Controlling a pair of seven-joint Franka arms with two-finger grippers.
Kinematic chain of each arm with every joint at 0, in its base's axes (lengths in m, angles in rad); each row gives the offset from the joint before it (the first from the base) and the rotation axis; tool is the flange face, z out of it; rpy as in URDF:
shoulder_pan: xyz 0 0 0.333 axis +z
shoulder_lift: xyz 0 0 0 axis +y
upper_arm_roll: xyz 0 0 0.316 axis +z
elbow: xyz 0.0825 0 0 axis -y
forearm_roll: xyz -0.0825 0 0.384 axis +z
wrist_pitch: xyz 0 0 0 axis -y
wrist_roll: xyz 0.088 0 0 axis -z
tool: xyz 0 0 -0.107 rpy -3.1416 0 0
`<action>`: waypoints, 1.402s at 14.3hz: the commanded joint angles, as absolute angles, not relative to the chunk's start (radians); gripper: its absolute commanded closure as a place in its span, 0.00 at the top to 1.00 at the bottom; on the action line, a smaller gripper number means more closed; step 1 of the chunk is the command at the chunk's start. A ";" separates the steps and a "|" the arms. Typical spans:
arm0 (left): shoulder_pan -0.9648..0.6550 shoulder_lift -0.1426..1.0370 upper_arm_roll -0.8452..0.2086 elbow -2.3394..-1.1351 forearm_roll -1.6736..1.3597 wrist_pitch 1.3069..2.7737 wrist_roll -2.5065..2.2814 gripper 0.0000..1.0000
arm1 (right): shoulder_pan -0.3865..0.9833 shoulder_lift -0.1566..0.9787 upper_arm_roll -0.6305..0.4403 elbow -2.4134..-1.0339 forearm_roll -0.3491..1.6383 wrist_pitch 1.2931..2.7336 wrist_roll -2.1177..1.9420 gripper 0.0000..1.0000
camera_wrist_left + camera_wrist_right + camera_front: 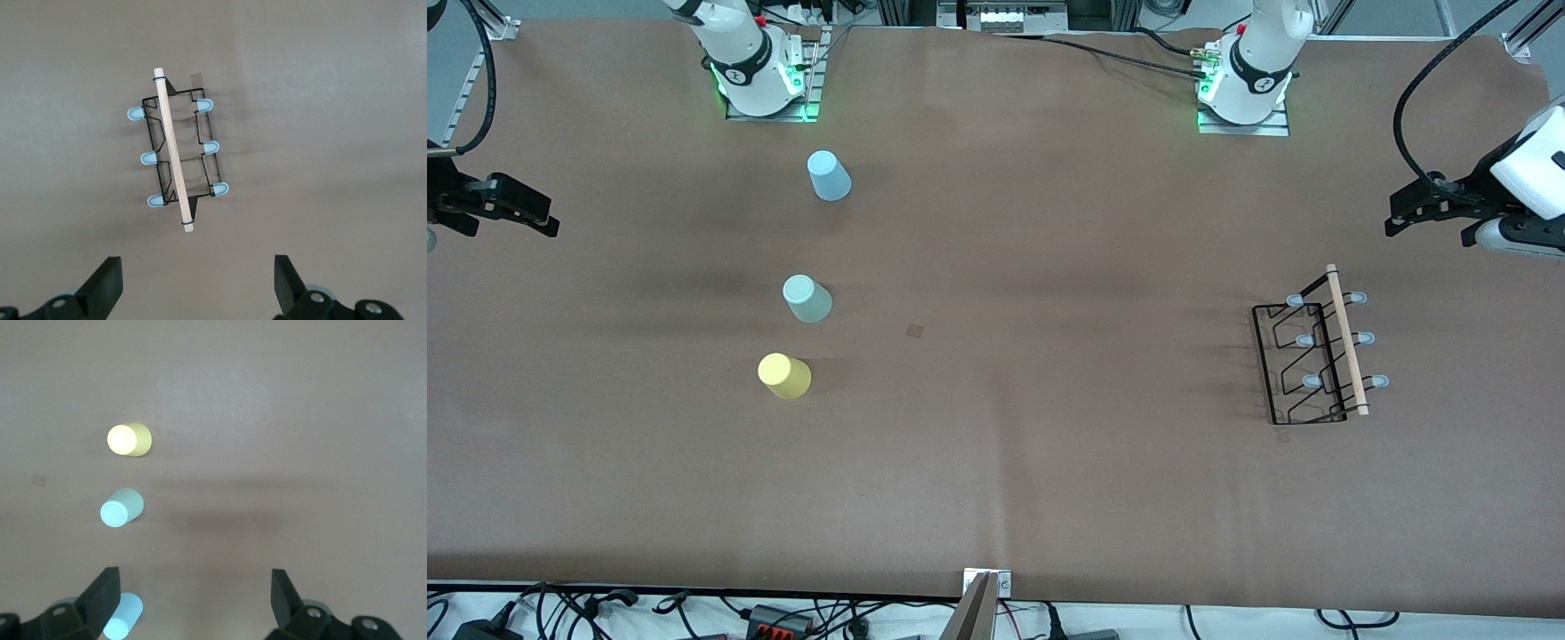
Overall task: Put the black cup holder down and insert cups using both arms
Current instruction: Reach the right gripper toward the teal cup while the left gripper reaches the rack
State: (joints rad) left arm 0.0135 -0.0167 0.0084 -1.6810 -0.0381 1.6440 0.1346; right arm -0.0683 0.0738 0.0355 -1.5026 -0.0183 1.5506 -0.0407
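The black cup holder (1316,360) lies on the brown surface (1049,267) toward the left arm's end. Three upturned cups stand toward the right arm's end: light blue cup (829,175) farthest from the camera, mint cup (807,298), yellow cup (784,375) nearest. The left tool (1427,213) and right tool (503,209) hang open and empty above the surface's ends.

The light blue cup (123,617) is partly hidden by the right claw's finger (100,597) and cut off at the picture's edge.
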 commanded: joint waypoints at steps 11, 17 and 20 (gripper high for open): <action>0.012 -0.011 0.006 -1.660 -0.023 1.626 0.135 1.00 | -0.002 0.178 0.046 -1.497 0.006 1.551 -0.041 1.00; 0.011 0.007 0.006 -1.663 -0.023 1.471 0.083 1.00 | 0.081 0.232 0.067 -1.716 0.020 1.866 -0.032 1.00; 0.020 0.063 0.011 -1.675 -0.023 1.405 0.078 1.00 | 0.113 0.230 0.067 -1.892 0.035 2.098 -0.005 1.00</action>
